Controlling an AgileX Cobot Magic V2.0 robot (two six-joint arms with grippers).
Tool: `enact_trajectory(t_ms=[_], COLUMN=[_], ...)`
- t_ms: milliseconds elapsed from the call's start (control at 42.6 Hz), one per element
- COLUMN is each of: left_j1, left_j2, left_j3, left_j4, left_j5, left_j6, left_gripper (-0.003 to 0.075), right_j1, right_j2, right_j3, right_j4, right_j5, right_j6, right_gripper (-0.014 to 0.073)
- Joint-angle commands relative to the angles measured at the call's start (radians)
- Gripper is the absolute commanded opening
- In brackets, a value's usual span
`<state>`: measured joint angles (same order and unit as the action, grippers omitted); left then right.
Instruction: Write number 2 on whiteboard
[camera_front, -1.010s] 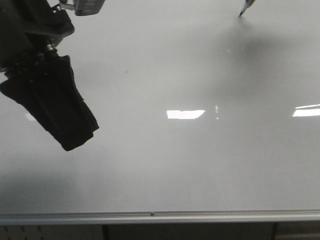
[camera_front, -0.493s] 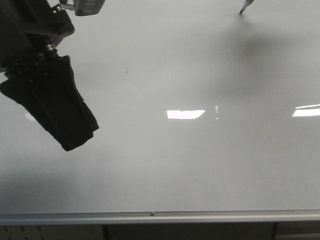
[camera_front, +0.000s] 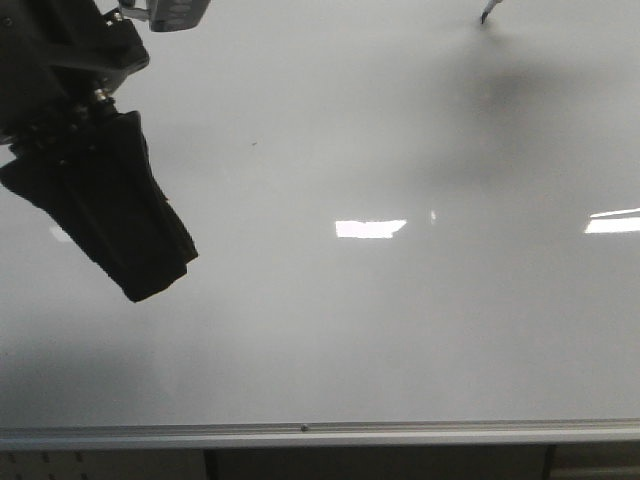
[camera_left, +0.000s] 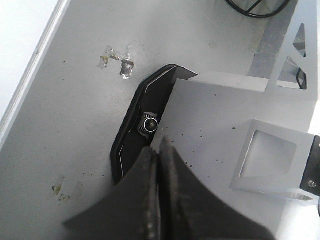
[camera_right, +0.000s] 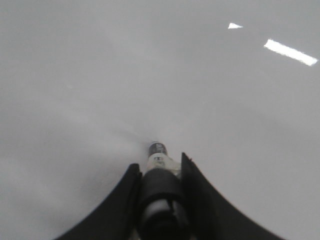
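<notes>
While the left arm sits parked at the left edge of the front view, its left claw (camera_left: 159, 150) is pressed together on nothing, seemingly kept clear of the writing area. Across the middle, the whiteboard (camera_front: 350, 330) lies as the working surface, bare apart from light reflections and a tiny dark speck (camera_front: 254, 144); no number 2 shows yet. Far right, the right claw (camera_right: 159, 180) pinches a marker (camera_right: 158, 172) with its tip (camera_front: 483, 20) pointing at the board (contact cannot be told), probably ready for a first stroke.
</notes>
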<state>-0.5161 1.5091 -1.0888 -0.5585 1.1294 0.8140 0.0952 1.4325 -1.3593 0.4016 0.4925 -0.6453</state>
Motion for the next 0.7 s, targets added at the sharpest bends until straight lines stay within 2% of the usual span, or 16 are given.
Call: enact_trajectory(t_ms=[0, 423, 681], left_j1=[-0.008, -0.008, -0.008], left_j2=[-0.036, -0.036, -0.036], left_j3=[-0.033, -0.033, -0.033], left_j4=[-0.047, -0.047, -0.047], left_j5=[-0.006, -0.006, -0.006], left_j6=[-0.003, -0.003, -0.003], left_gripper=[-0.002, -0.002, -0.002], right_j1=[-0.007, -0.127, -0.135], right_j2=[-0.032, -0.046, -0.039], right_j3=[-0.039, -0.039, -0.036], right_j4=[0.009, 0.01, 0.017], right_j5=[-0.109, -0.071, 0.023], right_j6=[0.002, 0.036, 0.036], right_gripper=[-0.0108, -0.0108, -0.0108])
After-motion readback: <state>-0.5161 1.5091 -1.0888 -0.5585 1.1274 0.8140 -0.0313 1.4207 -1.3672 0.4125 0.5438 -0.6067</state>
